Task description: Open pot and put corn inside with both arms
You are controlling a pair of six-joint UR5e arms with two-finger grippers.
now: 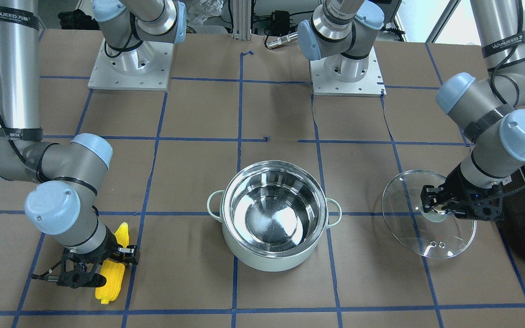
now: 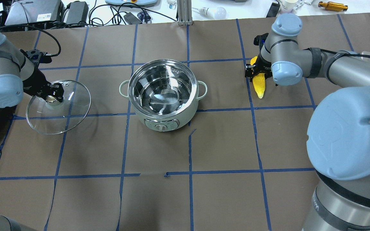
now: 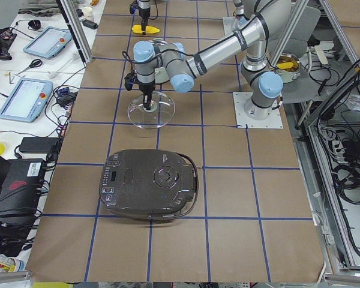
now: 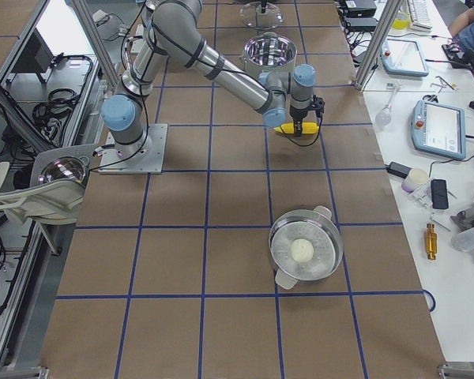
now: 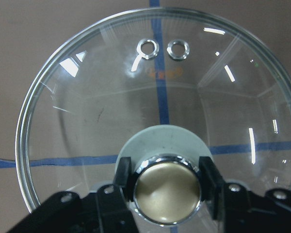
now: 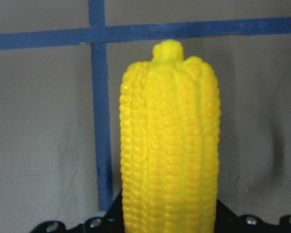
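Note:
The pale mint-green pot (image 1: pixel 267 260) stands open at the table's middle, its steel inside empty; it also shows in the overhead view (image 2: pixel 146 117). My left gripper (image 1: pixel 438 205) (image 2: pixel 51 94) is shut on the brass-coloured knob (image 5: pixel 167 189) of the clear glass lid (image 1: pixel 408 228) (image 2: pixel 69 112). It holds the lid tilted beside the pot, low over the table. My right gripper (image 1: pixel 112 262) (image 2: pixel 258 72) is closing on the yellow corn (image 1: pixel 110 278) (image 2: pixel 260 85) (image 6: pixel 169 145), on the pot's other side. I cannot tell whether the corn touches the table.
A large black appliance (image 3: pixel 149 183) sits beyond the lid at the table's end on my left. A steel steamer pan (image 4: pixel 304 251) with a white lump in it stands at the end on my right. The arm bases (image 1: pixel 130 64) (image 1: pixel 347 68) stand behind the pot.

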